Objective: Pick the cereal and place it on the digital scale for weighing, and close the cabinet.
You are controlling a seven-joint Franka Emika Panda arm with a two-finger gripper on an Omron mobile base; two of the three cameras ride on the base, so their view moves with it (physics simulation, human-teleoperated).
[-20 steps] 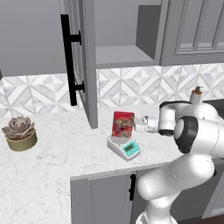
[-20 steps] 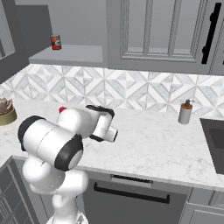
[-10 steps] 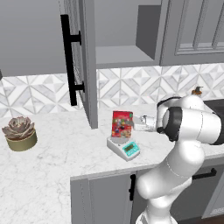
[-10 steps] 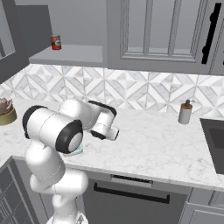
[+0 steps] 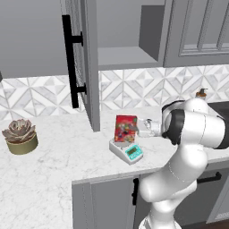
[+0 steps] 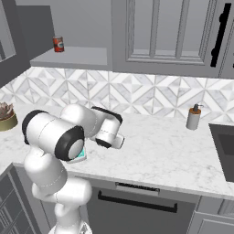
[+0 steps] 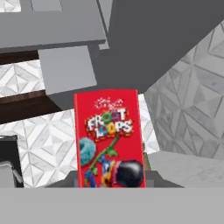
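While the cereal (image 5: 125, 129) is standing upright on the digital scale (image 5: 127, 151), we are judging it a light, stiff cardboard box, thin and tall, so it is looking easy to tip. Its printed faces are probably smooth and a little slippery. We are thinking the best hold is across its thin depth, low on the body, with a gentle squeeze so the card is not buckling. Seen from the left base camera, our gripper (image 5: 144, 127) is sitting just beside the box's right edge, and the fingers are too small to make out there. Its jaws are spread apart; whether they are pinching the box or merely resting beside it, we cannot tell.

Under the scale, the white marble counter (image 5: 53, 179) is lying flat and level, with a potted succulent (image 5: 19, 136) well apart on its left end and a soap dispenser (image 6: 194, 117) far along to the right. Above, the cabinet (image 5: 82, 58) door is hanging open toward us, its long black handle facing out, so closing it is looking not yet done. A small red can (image 6: 58, 44) is standing on the open shelf.
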